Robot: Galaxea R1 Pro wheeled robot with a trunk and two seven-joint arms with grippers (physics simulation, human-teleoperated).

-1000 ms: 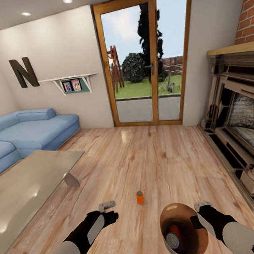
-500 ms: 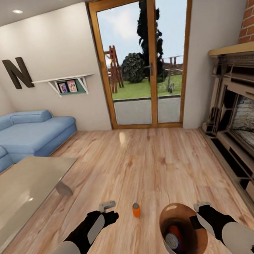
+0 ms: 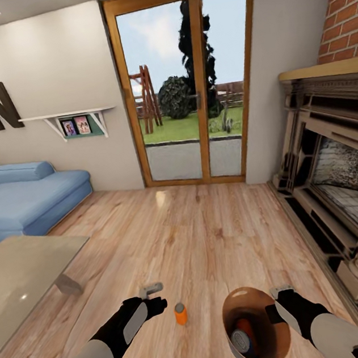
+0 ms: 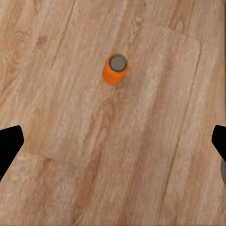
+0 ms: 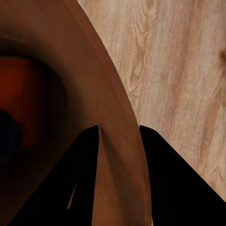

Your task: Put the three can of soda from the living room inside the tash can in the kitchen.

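**Orange can upright on living room floor, bucket held at right**

Warm plank floor (image 3: pixel 222 235) carries one orange can (image 3: pixel 180 313), upright, silvery top upward, just beside the left gripper (image 4: pixel 113 146), spread wide and empty. The right gripper (image 5: pixel 118 141) is clamped on the bucket (image 3: pixel 256 328) rim. Inside, two cans (image 3: pixel 243 334) are seen from the head camera.

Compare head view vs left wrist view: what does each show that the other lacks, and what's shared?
Head view alone: the trash can with cans inside, its rim held by the right gripper, plus the sofa, glass doors and fireplace. Left wrist view alone: a top-down look at the can's silvery lid between two wide-apart dark fingers. Both: the orange soda can upright on the plank floor.
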